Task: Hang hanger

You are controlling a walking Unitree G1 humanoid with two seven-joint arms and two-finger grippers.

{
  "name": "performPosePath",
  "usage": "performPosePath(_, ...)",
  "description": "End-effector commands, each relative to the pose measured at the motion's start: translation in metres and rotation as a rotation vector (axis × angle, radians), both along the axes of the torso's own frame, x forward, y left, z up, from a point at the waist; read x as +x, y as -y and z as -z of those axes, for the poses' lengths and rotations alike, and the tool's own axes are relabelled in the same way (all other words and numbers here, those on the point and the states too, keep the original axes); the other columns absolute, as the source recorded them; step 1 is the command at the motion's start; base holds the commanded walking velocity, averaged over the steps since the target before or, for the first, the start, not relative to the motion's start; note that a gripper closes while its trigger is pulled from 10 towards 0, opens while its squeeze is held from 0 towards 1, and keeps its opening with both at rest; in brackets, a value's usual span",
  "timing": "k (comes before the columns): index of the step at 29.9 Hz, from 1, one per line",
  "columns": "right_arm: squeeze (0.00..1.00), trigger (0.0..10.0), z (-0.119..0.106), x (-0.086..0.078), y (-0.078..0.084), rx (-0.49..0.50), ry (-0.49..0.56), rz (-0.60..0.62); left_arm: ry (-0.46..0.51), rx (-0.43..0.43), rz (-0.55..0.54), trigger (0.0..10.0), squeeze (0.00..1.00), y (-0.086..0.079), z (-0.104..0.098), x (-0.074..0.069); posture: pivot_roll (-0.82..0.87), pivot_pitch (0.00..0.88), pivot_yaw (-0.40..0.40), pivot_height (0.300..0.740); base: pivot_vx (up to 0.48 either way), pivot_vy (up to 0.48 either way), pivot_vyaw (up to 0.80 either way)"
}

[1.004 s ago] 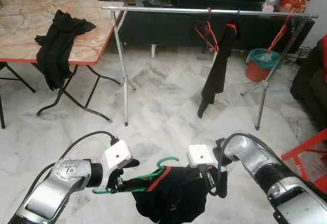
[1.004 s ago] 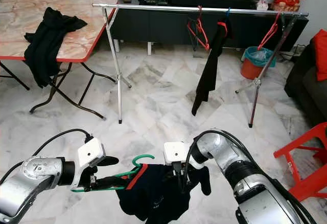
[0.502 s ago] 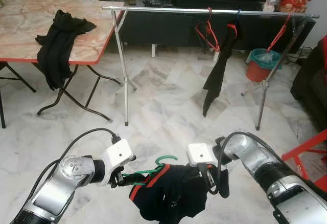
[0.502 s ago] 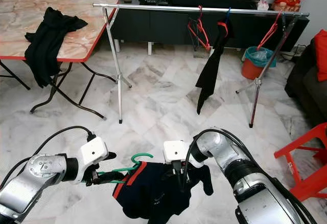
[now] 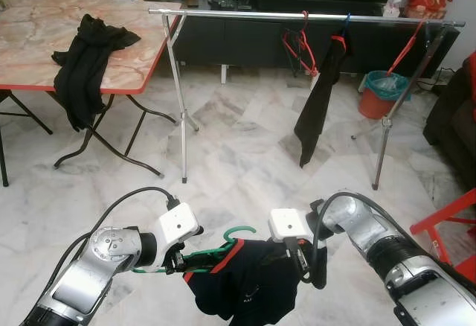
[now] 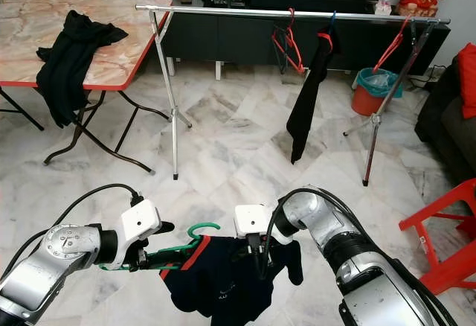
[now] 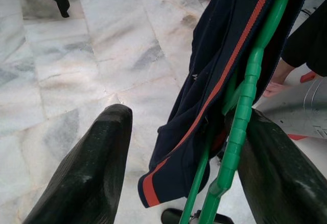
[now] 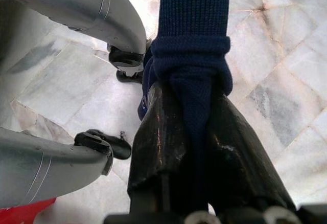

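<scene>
We hold the green hanger (image 5: 223, 248) low in front of us, with a dark navy garment (image 5: 249, 285) with a red-striped edge draped over it, and everything ahead turns on how far this bundle sits from the clothes rail (image 5: 297, 16). Our left gripper (image 5: 175, 260) has the hanger's end between its fingers; in the left wrist view the two black fingers (image 7: 84, 175) stand spread, with the green bar lying against the far one and open floor beside the other, so we judge it a loose cradle, not a firm pinch. Our right gripper (image 5: 301, 260) is pressed together on a fold of the navy cloth, which the right wrist view shows bunched tightly between the two fingers (image 8: 156, 147). The hanger's long axis runs from one gripper to the other, roughly parallel to the rail, and its hook (image 5: 239, 231) curls up between them, roughly midway. The rail stands well ahead of and above both grippers, already carrying a red hanger (image 5: 299, 47) and a black garment (image 5: 318, 103), with bare rail toward our left. We judge the left arm, holding the hanger itself, must lift the hook forward over that stretch.
</scene>
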State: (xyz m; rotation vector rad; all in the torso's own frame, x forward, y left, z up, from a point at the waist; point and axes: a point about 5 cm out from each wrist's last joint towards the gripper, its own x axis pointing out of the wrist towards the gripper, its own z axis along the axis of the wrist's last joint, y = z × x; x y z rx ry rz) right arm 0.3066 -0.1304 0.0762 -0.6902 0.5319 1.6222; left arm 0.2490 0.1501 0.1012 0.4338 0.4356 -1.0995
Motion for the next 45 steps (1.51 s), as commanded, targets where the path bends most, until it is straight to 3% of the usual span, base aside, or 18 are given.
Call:
performPosePath(1, 0.0, 0.0, -0.012, 0.007, -0.006, 0.051, 0.038, -0.005, 0.008, -0.012, 0.012, 10.0, 0.0, 0.002, -0.004, 0.001, 0.11, 0.0, -0.058, 0.74, 0.0, 0.0, 0.0)
performPosePath(10, 0.0, 0.0, -0.011, 0.007, -0.006, 0.049, 0.039, 0.002, -0.046, -0.019, 0.069, 10.0, 0.0, 0.005, -0.003, -0.008, 0.11, 0.0, -0.059, 0.74, 0.0, 0.0, 0.0)
performPosePath(19, 0.0, 0.0, -0.012, 0.008, -0.01, 0.062, 0.042, 0.005, -0.046, -0.031, 0.056, 10.0, 0.0, 0.008, -0.003, -0.008, 0.11, 0.0, -0.059, 0.74, 0.0, 0.0, 0.0)
performPosePath(20, 0.0, 0.0, -0.012, 0.008, -0.01, 0.062, 0.042, 0.005, -0.045, -0.032, 0.053, 9.4, 0.0, 0.008, -0.003, -0.008, 0.11, 0.0, -0.059, 0.74, 0.0, 0.0, 0.0)
performPosePath(21, 0.0, 0.0, -0.012, 0.009, -0.01, 0.062, 0.042, 0.005, -0.041, -0.033, 0.051, 9.4, 0.0, 0.008, -0.004, -0.007, 0.11, 0.0, -0.059, 0.74, 0.0, 0.0, 0.0)
performPosePath(22, 0.0, 0.0, -0.013, 0.009, -0.01, 0.063, 0.042, 0.004, -0.037, -0.036, 0.041, 5.4, 0.0, 0.008, -0.004, -0.006, 0.11, 0.0, -0.059, 0.74, 0.0, 0.0, 0.0)
performPosePath(23, 0.0, 0.0, -0.013, 0.009, -0.01, 0.064, 0.042, 0.003, -0.026, -0.039, 0.029, 4.6, 0.0, 0.008, -0.004, -0.004, 0.11, 0.0, -0.058, 0.74, 0.0, 0.0, 0.0)
performPosePath(24, 0.0, 0.0, -0.013, 0.009, -0.01, 0.064, 0.042, 0.002, -0.023, -0.04, 0.027, 4.6, 0.0, 0.008, -0.005, -0.003, 0.11, 0.0, -0.058, 0.74, 0.0, 0.0, 0.0)
performPosePath(25, 0.0, 0.0, -0.013, 0.009, -0.01, 0.063, 0.042, 0.003, -0.022, -0.042, 0.024, 1.9, 0.0, 0.008, -0.005, -0.003, 0.11, 0.0, -0.058, 0.74, 0.0, 0.0, 0.0)
performPosePath(26, 0.0, 0.0, -0.013, 0.009, -0.01, 0.063, 0.042, 0.003, -0.022, -0.043, 0.024, 1.9, 0.0, 0.008, -0.005, -0.002, 0.11, 0.0, -0.058, 0.74, 0.0, 0.0, 0.0)
performPosePath(27, 0.0, 0.0, -0.013, 0.009, -0.01, 0.063, 0.042, 0.003, -0.023, -0.044, 0.026, 0.0, 0.0, 0.008, -0.005, -0.003, 0.11, 0.0, -0.058, 0.74, 0.0, 0.0, 0.0)
performPosePath(45, 0.0, 0.0, -0.009, 0.007, -0.011, 0.065, 0.037, 0.006, -0.033, -0.064, 0.043, 0.0, 0.0, 0.012, -0.006, -0.005, 0.11, 0.0, -0.059, 0.74, 0.0, 0.0, 0.0)
